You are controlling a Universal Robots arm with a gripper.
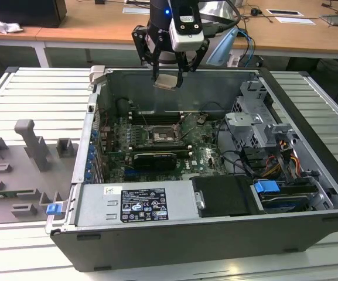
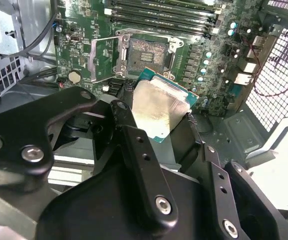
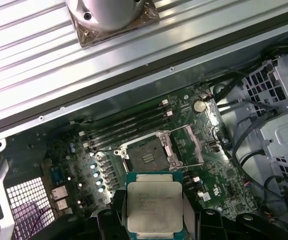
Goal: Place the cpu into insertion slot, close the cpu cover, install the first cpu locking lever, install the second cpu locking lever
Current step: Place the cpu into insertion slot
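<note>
Currently held: the cpu [image 1: 166,81], pinched by two opposite edges between the black fingers [image 2: 134,142]; its pale metal top shows in both wrist views [image 3: 153,205].
Gripper: the gripper [image 1: 167,75] is closed down to the chip's width, with nothing else in its grasp.
Where the cpu is: upper middle of the exterior view's frame, in the air level with the far rim of the computer case [image 1: 186,249] and slightly tilted. It is well apart from the board below.
Insertion slot: the insertion slot [image 1: 160,134] sits near the middle of the exterior view's frame, below the chip on the green motherboard [image 1: 207,153]. Its square of contacts lies bare in both wrist views [image 3: 146,155].
Cpu cover: the cpu cover [image 3: 195,145] is swung open, standing off one side of the socket.
Memory slots: the long black memory slots [image 1: 157,114] run just beyond the socket, toward the case's far wall.
Lower frame: a grey power supply box [image 1: 136,202] with a white label spans the near side of the case.
Right of frame: a grey drive cage [image 1: 256,123], bundled cables and a blue tab [image 1: 267,188].
Left of frame: a grey moulded fixture [image 1: 31,143] rests on the slatted metal table [image 1: 16,246].
Top of frame: a wooden desk [image 1: 98,23] stands behind the arm.
</note>
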